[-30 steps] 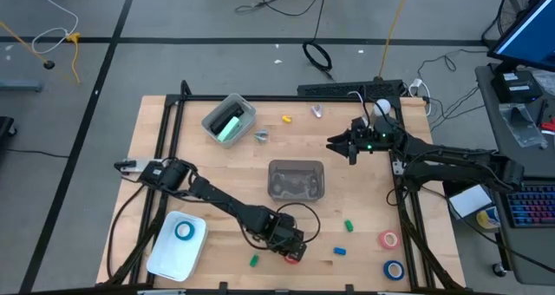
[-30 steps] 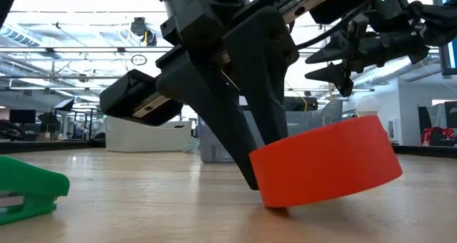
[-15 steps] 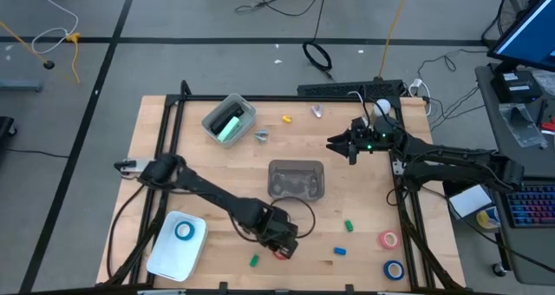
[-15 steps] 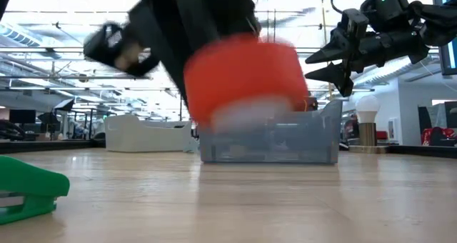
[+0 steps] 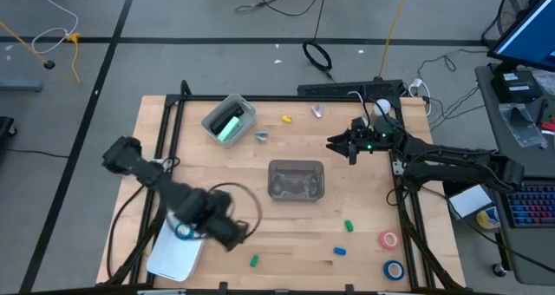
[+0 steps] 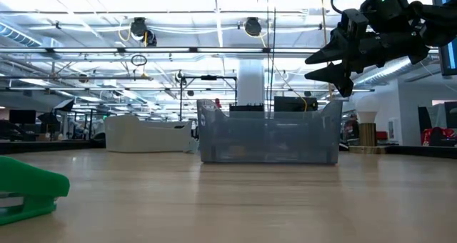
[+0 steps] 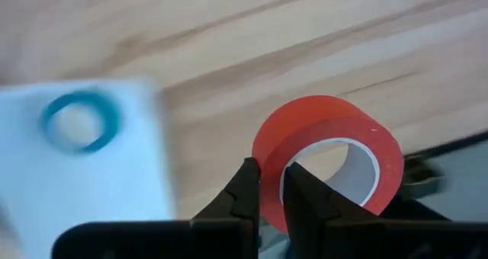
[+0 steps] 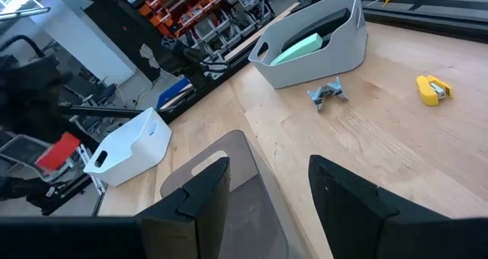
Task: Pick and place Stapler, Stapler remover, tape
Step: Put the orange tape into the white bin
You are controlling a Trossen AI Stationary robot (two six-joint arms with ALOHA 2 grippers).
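My left gripper (image 7: 271,175) is shut on a red tape ring (image 7: 328,148). It hangs above the table's near left (image 5: 227,234), beside a white tray (image 5: 173,252) that holds a blue tape ring (image 5: 183,231). The mint-green stapler (image 5: 227,124) lies in a grey bin at the far left. One stapler remover (image 5: 261,137) lies on the wood beside that bin, another (image 5: 317,112) near the far edge. A pinkish-red tape (image 5: 388,239) and a blue tape (image 5: 395,268) lie at the near right. My right gripper (image 5: 334,145) hovers open at the far right. My left gripper pinches the red ring's wall (image 7: 268,156), with one finger (image 7: 248,189) outside the ring and the other (image 7: 301,192) inside its pale core. The fingers come from above, pointing down. The ring is lifted clear of the table and stands tilted on the fingers.
A clear bin (image 5: 296,180) stands at the table's middle. Small green (image 5: 253,260) (image 5: 349,226) and yellow (image 5: 287,119) (image 5: 339,251) staplers lie scattered on the wood. In the low view one green stapler (image 6: 28,189) shows at the left.
My left gripper has risen from the table near its front edge with the red tape, lifting it clear, and has swung toward the table's left edge, up to the white tray. It has left the low view. My right gripper has kept still.
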